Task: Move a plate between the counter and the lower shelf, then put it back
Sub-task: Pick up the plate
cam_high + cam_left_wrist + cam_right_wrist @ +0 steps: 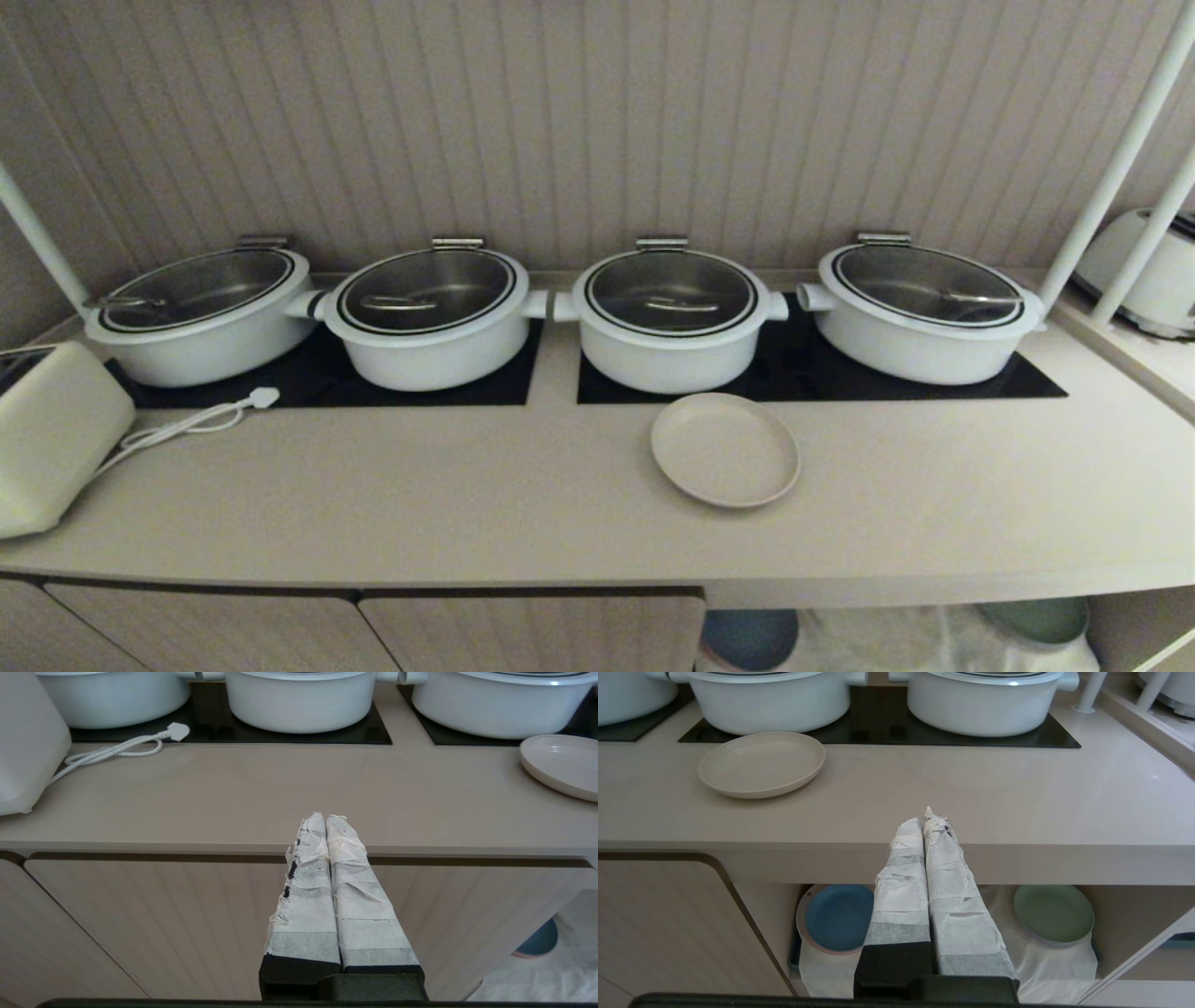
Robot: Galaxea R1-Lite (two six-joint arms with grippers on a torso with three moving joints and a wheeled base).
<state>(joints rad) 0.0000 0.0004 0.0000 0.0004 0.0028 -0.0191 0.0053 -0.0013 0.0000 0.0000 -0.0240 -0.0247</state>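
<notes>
The small round matte beige-cream plate (725,449) lies flat on the long pale-beige tabletop (448,495), just in front of the black glass hob panel (803,369) and nearest the third of the four white lidded pots (669,317), with bare surface on every side of it; that open placement looks meant to leave room for a grasp on its low rim from the front edge. Neither arm shows in the head view. The left gripper (325,820) hangs in front of the cabinet doors (154,924) below the tabletop's thick edge, its tape-wrapped jaws pressed together and holding nothing, well apart from the plate. The right gripper (924,822) sits likewise before the tabletop's front edge, jaws together and empty, pointing over the open lower shelf (1069,961), whose base is covered in wrinkled white cloth. On that cloth a blue plate (838,917) rests to one side and a green plate (1053,913) to the other, leaving a gap between them where the beige plate could probably go. To the far left stands a cream toaster (51,439) with its white cord (191,423) trailing loose. Nothing of the task appears begun; the right arm, nearer the plate, seems the likelier one to fetch it.
</notes>
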